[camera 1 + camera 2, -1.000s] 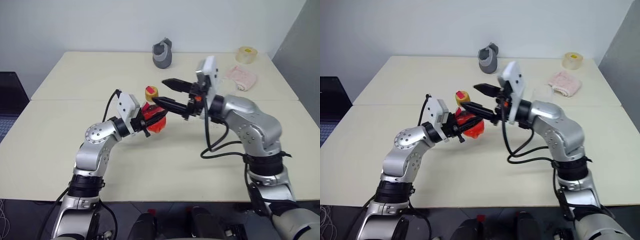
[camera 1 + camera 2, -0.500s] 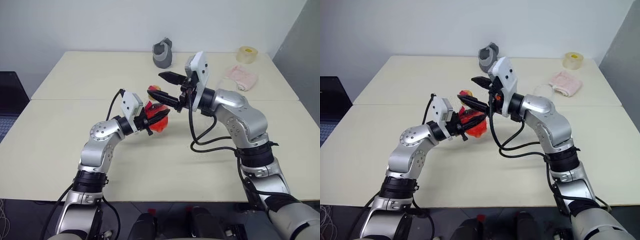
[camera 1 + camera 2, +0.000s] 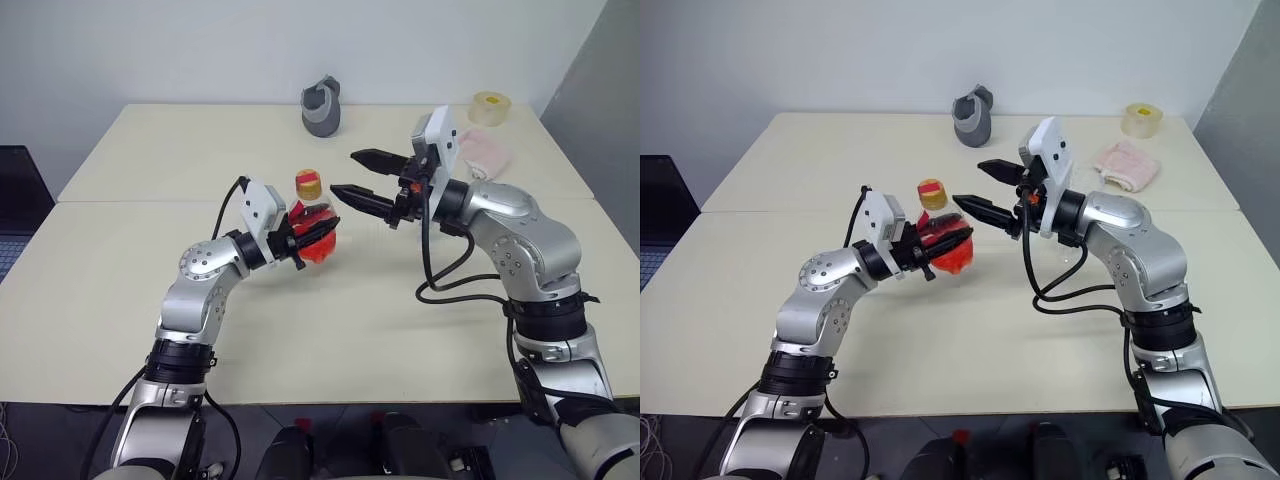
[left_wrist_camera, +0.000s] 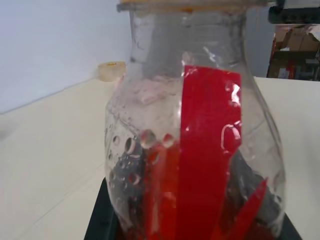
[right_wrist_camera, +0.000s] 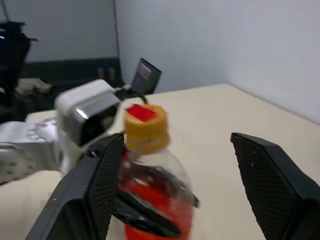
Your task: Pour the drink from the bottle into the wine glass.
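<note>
Cream table (image 3: 150,300) — white wall (image 3: 200,50) behind.

We see even, soft overhead light on the pale table (image 3: 120,300) with faint shadows, glints on the bottle (image 4: 200,150), and slightly soft wrist views.

The right hand (image 3: 343,174), fingers spread, now stands clear to the right of the bottle (image 3: 311,225), having drawn back from around its yellow-and-red cap (image 3: 308,183), which is fully exposed again.
</note>
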Robot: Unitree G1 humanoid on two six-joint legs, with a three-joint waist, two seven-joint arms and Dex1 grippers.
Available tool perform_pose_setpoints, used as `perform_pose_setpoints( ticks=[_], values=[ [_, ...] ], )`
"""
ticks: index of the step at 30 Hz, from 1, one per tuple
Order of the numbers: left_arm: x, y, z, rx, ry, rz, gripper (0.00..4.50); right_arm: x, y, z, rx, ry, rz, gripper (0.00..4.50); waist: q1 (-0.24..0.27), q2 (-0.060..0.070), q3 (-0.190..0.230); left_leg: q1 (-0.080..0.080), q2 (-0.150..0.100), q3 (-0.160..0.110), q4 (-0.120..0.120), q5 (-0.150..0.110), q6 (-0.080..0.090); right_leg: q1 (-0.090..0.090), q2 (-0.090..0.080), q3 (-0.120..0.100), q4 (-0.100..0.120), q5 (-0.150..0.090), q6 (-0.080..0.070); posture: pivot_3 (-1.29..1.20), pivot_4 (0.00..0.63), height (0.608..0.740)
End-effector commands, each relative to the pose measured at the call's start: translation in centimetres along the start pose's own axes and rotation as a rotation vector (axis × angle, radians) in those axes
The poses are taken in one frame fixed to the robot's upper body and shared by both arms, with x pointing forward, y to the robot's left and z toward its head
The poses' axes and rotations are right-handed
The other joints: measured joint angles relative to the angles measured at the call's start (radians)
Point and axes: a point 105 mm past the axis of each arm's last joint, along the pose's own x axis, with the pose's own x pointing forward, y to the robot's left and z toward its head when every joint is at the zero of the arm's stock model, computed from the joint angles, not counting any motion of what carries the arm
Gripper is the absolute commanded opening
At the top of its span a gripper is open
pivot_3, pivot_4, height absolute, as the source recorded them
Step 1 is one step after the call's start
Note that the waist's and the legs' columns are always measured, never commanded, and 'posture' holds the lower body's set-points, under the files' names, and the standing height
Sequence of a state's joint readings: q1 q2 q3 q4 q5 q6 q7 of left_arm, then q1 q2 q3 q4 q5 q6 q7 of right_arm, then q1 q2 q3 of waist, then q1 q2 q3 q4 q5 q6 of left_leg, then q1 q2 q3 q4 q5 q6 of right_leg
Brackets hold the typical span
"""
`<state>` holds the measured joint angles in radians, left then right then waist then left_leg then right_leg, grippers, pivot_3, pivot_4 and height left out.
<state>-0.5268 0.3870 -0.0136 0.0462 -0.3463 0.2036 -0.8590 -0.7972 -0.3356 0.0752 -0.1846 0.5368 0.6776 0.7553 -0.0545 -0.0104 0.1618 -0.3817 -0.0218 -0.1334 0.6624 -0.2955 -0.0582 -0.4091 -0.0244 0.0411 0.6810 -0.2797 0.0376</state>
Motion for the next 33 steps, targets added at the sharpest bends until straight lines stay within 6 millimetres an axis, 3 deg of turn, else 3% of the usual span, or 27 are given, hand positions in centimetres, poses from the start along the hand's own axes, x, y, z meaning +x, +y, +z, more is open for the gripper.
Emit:
perform_pose_setpoints(
  ticks=[1, 6, 11, 20, 26, 33],
  values=[
    [0.4, 0.1, 1.7, 0.054, -0.057, -0.004, 1.37, 1.2, 1.3, 1.6, -0.016, -0.062, 0.052, 3.64, 0.0, 0.0, 0.0, 0.0, 0.0, 0.0, 0.0, 0.0, 0.0, 0.0, 0.0, 0.0, 0.0, 0.0, 0.0, 0.0, 0.15, 0.74],
    [0.6, 0.0, 1.7, 0.054, -0.062, -0.008, 1.37, 3.0, 0.7, 1.4, -0.066, -0.066, 0.018, 3.64, 0.0, 0.0, 0.0, 0.0, 0.0, 0.0, 0.0, 0.001, -0.001, 0.0, 0.0, 0.0, 0.0, 0.0, 0.0, 0.0, 0.15, 0.74],
    [0.5, -0.4, 1.8, 0.051, -0.066, -0.013, 1.37, 3.6, -0.4, 0.9, -0.102, -0.058, -0.035, 3.64, -0.001, 0.0, 0.0, 0.0, -0.001, 0.0, 0.0, 0.001, -0.002, 0.0, 0.0, 0.0, 0.0, 0.0, 0.0, 0.0, 0.15, 0.74],
    [0.1, -0.4, 1.6, 0.048, -0.061, 0.001, 1.37, 1.4, -1.6, 0.2, -0.102, -0.022, -0.07, 3.64, -0.001, 0.0, 0.0, 0.0, 0.0, 0.0, 0.0, 0.001, -0.002, 0.0, 0.0, 0.0, 0.0, 0.0, 0.0, 0.0, 0.15, 0.74],
    [0.0, -0.4, 1.7, 0.047, -0.063, 0.004, 1.37, -0.4, -0.7, 0.4, -0.06, -0.017, -0.027, 3.64, 0.002, 0.0, 0.0, 0.0, 0.0, 0.0, 0.0, 0.001, -0.001, 0.0, -0.001, 0.0, 0.0, 0.0, 0.0, 0.0, 0.15, 0.74],
    [0.4, -0.3, 1.7, 0.048, -0.066, -0.005, 1.37, 0.9, 2.0, 1.8, 0.008, -0.086, 0.083, 3.64, -0.003, 0.0, 0.0, 0.0, 0.0, 0.0, 0.0, 0.0, 0.0, 0.0, 0.0, 0.0, 0.0, 0.0, 0.0, 0.0, 0.15, 0.74]
  ],
)
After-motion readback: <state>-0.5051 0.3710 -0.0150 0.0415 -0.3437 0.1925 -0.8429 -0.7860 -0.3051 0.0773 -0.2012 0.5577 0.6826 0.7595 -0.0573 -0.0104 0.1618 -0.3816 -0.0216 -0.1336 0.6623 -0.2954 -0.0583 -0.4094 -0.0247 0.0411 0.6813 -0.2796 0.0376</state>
